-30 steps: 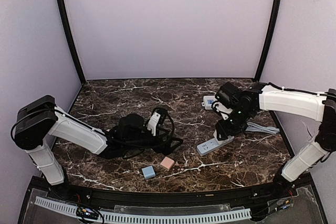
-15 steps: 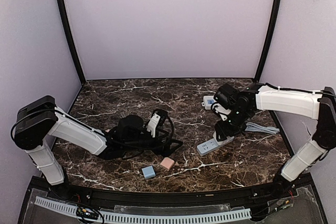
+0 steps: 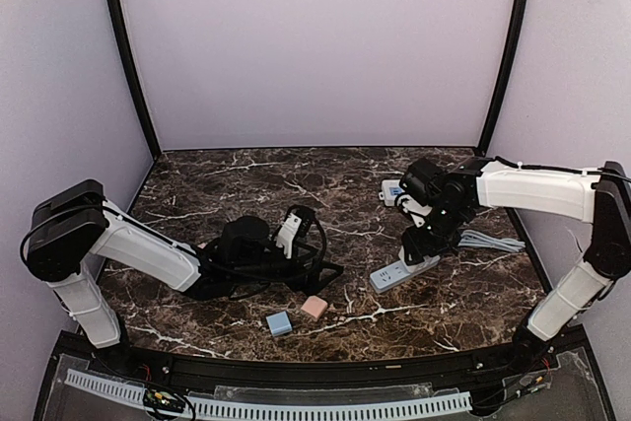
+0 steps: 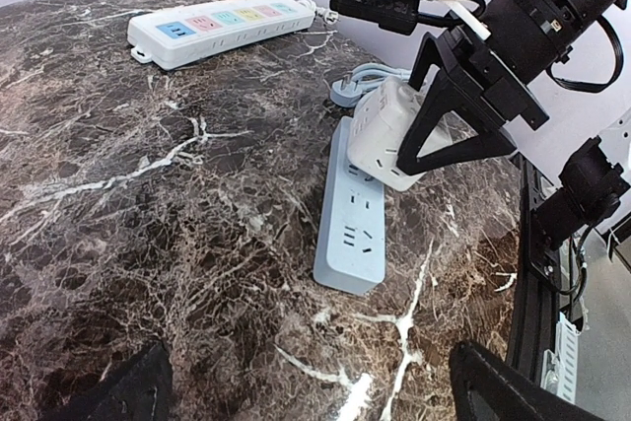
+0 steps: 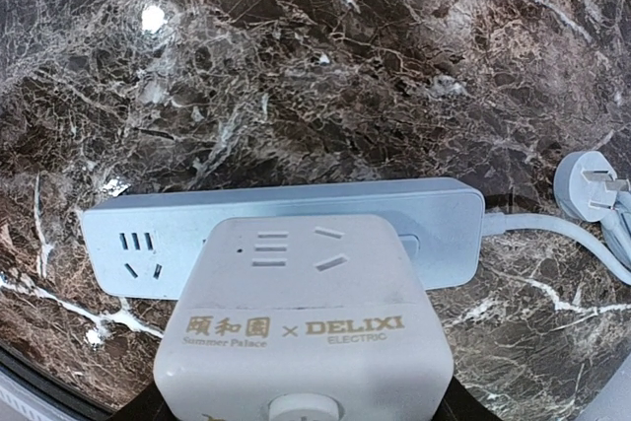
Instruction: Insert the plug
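Note:
My right gripper point(image 3: 426, 242) is shut on a white cube adapter plug point(image 5: 306, 322) marked DELIXI, which also shows in the left wrist view point(image 4: 392, 135). It holds the plug tilted over the middle of a light blue power strip point(image 5: 286, 229) that lies flat on the marble, also seen in the left wrist view point(image 4: 353, 214) and the top view point(image 3: 402, 272). The plug's prongs are hidden, so I cannot tell whether it touches the strip. The strip's end socket is uncovered. My left gripper point(image 4: 311, 396) is open and empty, low over the table and facing the strip.
A white power strip point(image 4: 222, 27) with coloured sockets lies behind, at the back right point(image 3: 394, 191). The blue strip's cable and plug point(image 5: 592, 184) trail to the right. A blue block point(image 3: 279, 322) and a pink block point(image 3: 315, 307) sit near the front edge.
My right gripper has shifted slightly left with the plug over the blue strip. The left arm has not moved.

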